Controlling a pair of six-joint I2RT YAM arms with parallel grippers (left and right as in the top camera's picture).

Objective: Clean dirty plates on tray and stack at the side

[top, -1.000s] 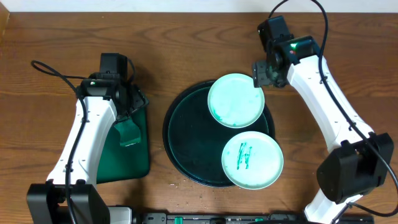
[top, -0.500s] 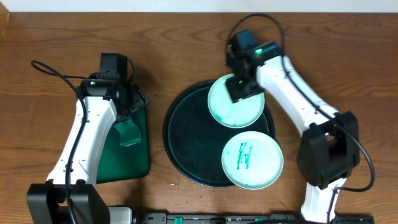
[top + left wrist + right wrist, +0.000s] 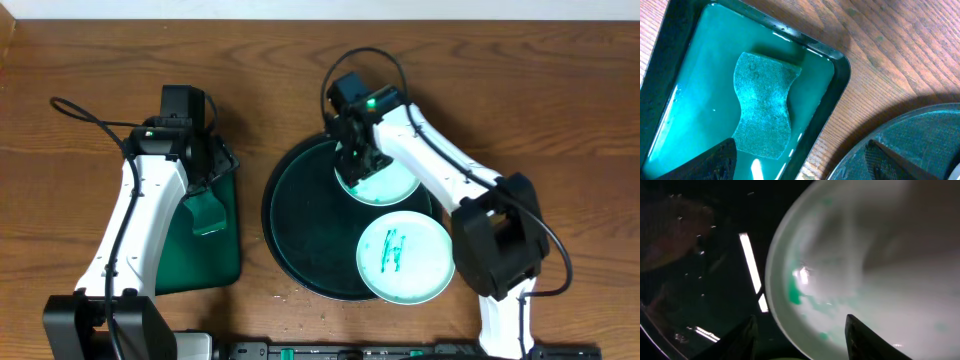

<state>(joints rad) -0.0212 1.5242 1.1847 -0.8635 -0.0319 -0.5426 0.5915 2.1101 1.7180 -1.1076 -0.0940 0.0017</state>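
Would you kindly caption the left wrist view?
Open left hand hovers above a sponge in the rectangular tray.

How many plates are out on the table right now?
2. A smeared plate lies at the far side of the tray, partly under the right arm. A scribbled plate overhangs the tray's near right rim. Another may be hidden underneath one of them.

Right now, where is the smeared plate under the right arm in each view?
Overhead: the smeared plate lies at the upper right of the round dark tray.
Left wrist: not in it; only the tray's edge, bottom right.
Right wrist: fills the right half, tray at left.
Shared landmark: the tray.
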